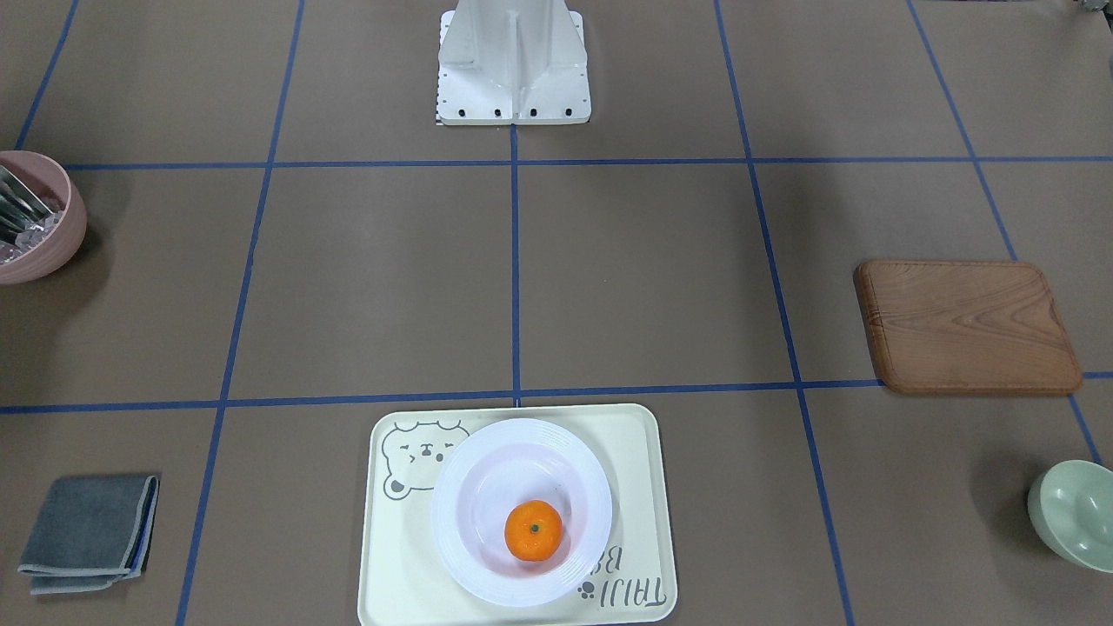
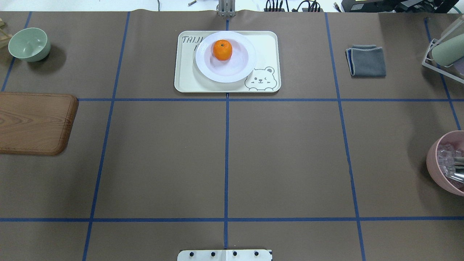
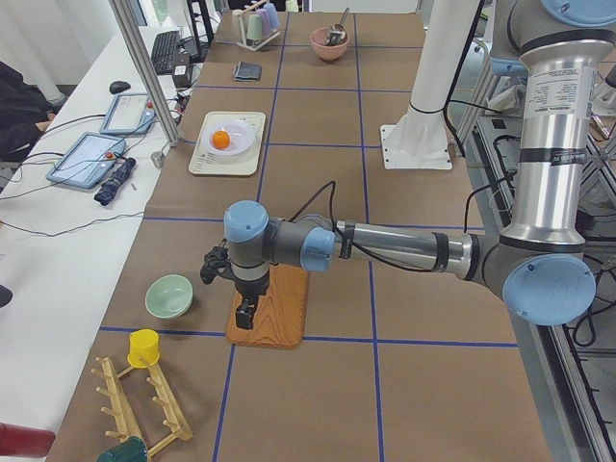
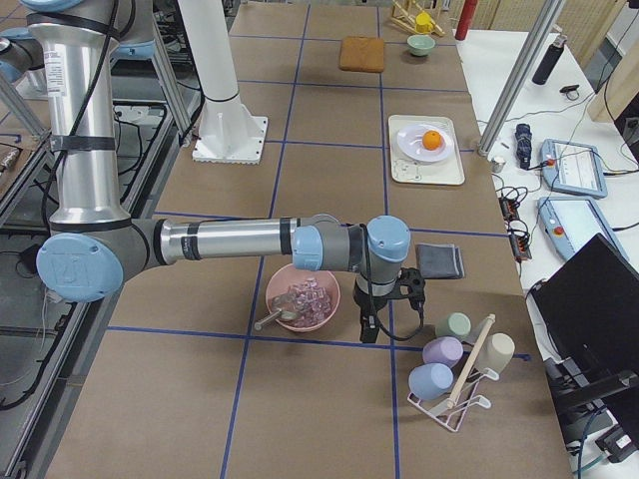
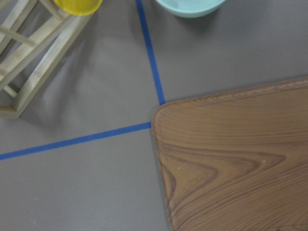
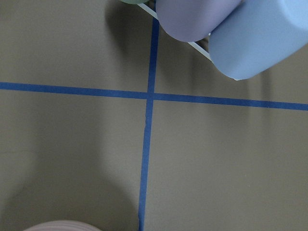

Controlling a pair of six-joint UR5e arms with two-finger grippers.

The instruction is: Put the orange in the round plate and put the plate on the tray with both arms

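The orange (image 1: 533,529) (image 2: 222,50) lies inside the round plate (image 1: 448,539) (image 2: 235,74), off its middle. The white plate rests on the cream tray (image 1: 635,469) (image 2: 185,78) at the table's far edge from the robot. Neither arm shows in the overhead or front views. In the exterior left view my left gripper (image 3: 245,308) hangs over the wooden board (image 3: 279,318), far from the tray; whether it is open or shut I cannot tell. In the exterior right view my right gripper (image 4: 367,327) hangs beside the pink bowl (image 4: 300,299); its state I cannot tell either.
A pale green bowl (image 2: 29,44) and the wooden board (image 2: 32,123) lie on my left side. A folded grey cloth (image 2: 366,61), a rack of cups (image 4: 454,364) and the pink bowl (image 2: 446,163) sit on my right. The robot base (image 1: 513,65) stands at mid table.
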